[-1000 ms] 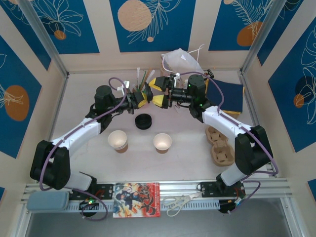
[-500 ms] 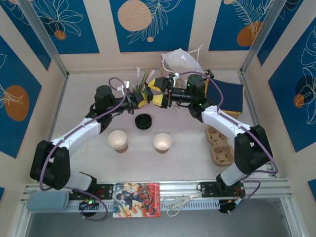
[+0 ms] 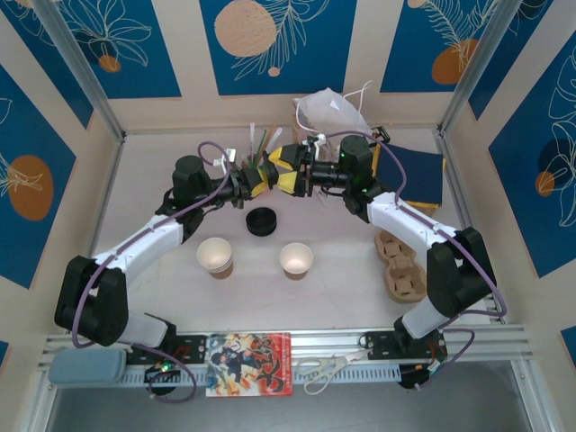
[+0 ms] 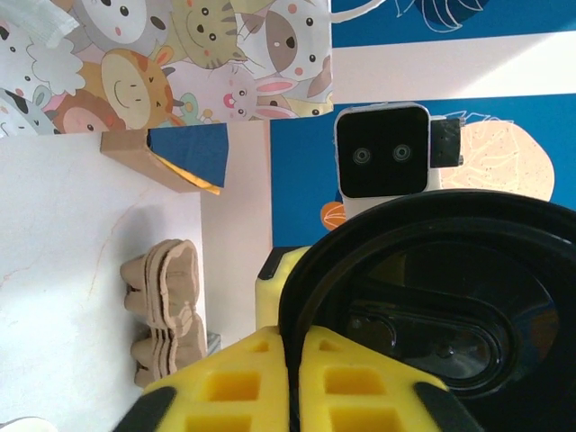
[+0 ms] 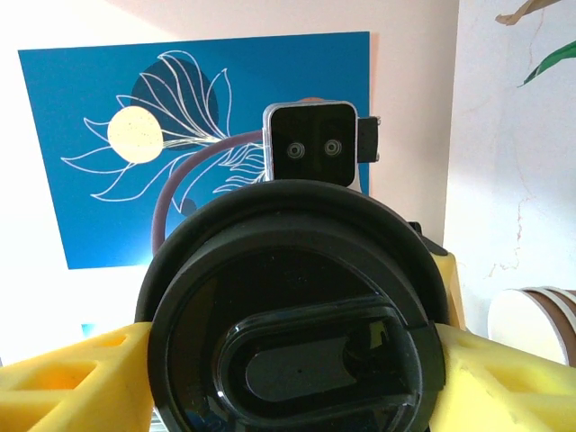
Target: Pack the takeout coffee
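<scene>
Two kraft-brown takeout coffee cups, cream-white inside, stand open on the table, one [image 3: 216,256] left of centre and one [image 3: 296,259] at centre. Above and behind them the two grippers meet in the air over a black round lid [image 5: 297,342]. My left gripper [image 4: 295,337] is shut on the lid's rim [image 4: 423,297], its yellow fingers pinching the edge. My right gripper [image 5: 292,360] has a yellow finger [image 5: 72,378] pressed on each side of the same lid. In the top view the left gripper [image 3: 260,180] and the right gripper [image 3: 285,170] sit tip to tip.
A second black lid [image 3: 261,220] lies on the table behind the cups. Stacked pulp cup carriers [image 3: 401,266] lie at the right. A navy bag [image 3: 410,173] and a white plastic bag [image 3: 329,110] are at the back, with straws [image 3: 256,144] behind the grippers.
The right gripper's fingers have drawn closer together around the lid. The left gripper stays shut on the rim, and the cups have not moved.
</scene>
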